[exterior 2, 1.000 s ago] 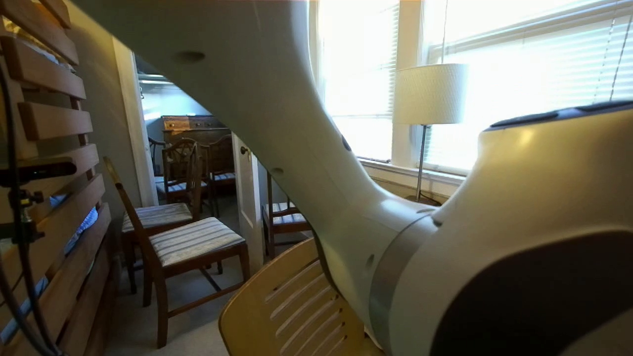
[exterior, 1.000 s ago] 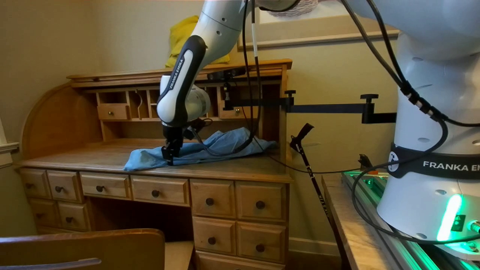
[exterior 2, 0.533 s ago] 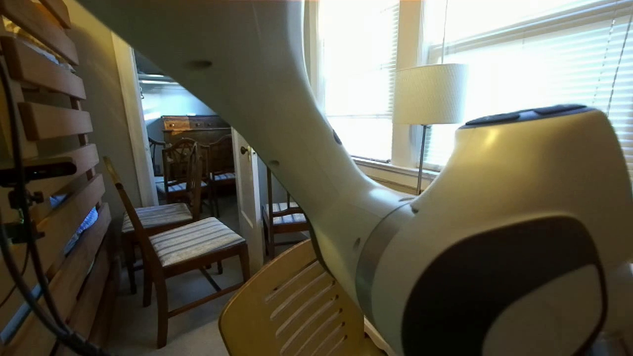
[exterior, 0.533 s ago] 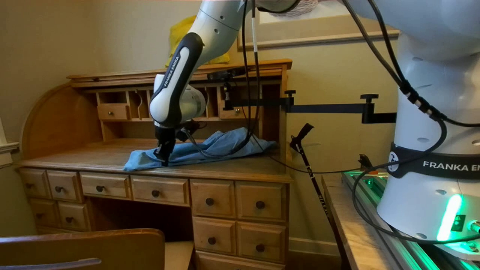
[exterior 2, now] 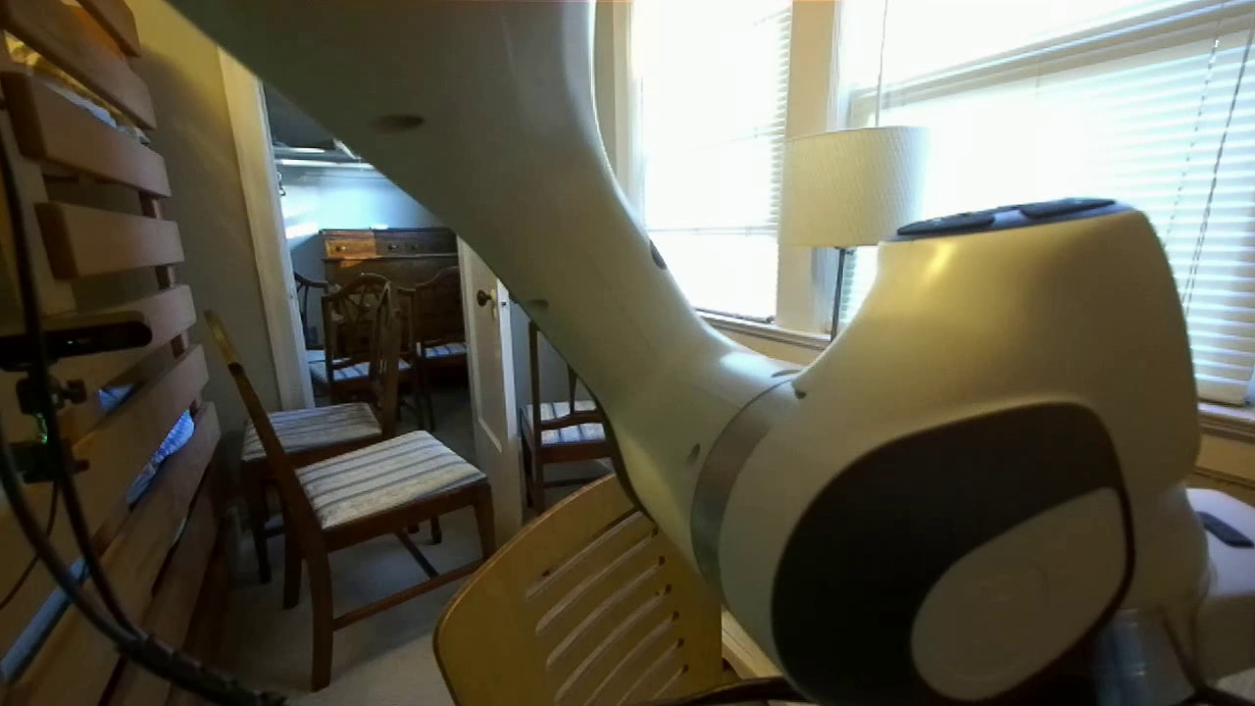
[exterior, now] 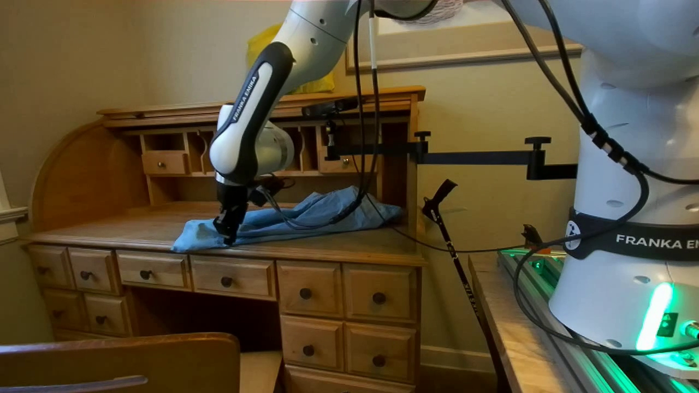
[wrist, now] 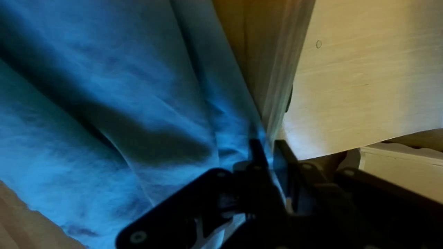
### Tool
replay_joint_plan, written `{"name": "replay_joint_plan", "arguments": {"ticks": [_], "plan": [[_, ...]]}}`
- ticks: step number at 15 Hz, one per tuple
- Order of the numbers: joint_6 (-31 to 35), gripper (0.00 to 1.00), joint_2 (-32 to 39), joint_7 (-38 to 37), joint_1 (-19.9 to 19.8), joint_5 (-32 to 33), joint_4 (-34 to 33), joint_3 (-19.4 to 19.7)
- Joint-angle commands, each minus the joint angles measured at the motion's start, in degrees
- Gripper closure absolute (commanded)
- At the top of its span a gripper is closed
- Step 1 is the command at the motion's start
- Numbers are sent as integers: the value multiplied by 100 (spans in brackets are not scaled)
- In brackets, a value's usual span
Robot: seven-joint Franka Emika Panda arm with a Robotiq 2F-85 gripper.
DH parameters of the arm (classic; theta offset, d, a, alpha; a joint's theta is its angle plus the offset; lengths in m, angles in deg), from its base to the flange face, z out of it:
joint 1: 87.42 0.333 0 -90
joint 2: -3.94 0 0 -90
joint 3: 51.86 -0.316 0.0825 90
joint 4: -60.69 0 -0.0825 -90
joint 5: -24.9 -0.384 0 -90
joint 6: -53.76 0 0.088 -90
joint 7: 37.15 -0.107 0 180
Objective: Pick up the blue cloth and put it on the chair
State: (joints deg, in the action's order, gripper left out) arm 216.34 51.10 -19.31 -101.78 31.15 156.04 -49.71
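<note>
The blue cloth point(exterior: 317, 215) lies rumpled along the front of the wooden desk point(exterior: 136, 224); it fills the left of the wrist view point(wrist: 104, 103). My gripper point(exterior: 228, 239) points down at the cloth's left part, by the desk's front edge. In the wrist view its black fingertips point(wrist: 271, 142) are a narrow gap apart, over the cloth's edge; the cloth does not fill the gap. The chair's backrest point(exterior: 120, 357) stands before the desk. A slotted backrest in an exterior view point(exterior 2: 588, 608) and a pale flat surface in the wrist view point(wrist: 360, 79) look like the same chair.
A black camera arm point(exterior: 475, 158) reaches across the desk's right side. Cables hang over the cloth. A yellow bundle point(exterior: 317, 84) sits on the desk top. A black stick point(exterior: 453, 245) leans by the wall. Striped chairs point(exterior 2: 392, 476) and a lamp point(exterior 2: 853, 186) stand beyond.
The arm and gripper have moved left along the desk's front edge. The cloth's left end has shifted slightly left and toward the front edge. The chair has not moved.
</note>
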Motion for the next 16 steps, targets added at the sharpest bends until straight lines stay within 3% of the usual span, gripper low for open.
{"name": "replay_joint_plan", "arguments": {"ticks": [1,7,9,16], "plan": [[64,53,-245,82,-83,52,137,-34],[85,10,-339,50,-72,118,101,195],[98,0,-267,39,-91,113,107,245],[104,0,-62,27,-154,105,137,294]]}}
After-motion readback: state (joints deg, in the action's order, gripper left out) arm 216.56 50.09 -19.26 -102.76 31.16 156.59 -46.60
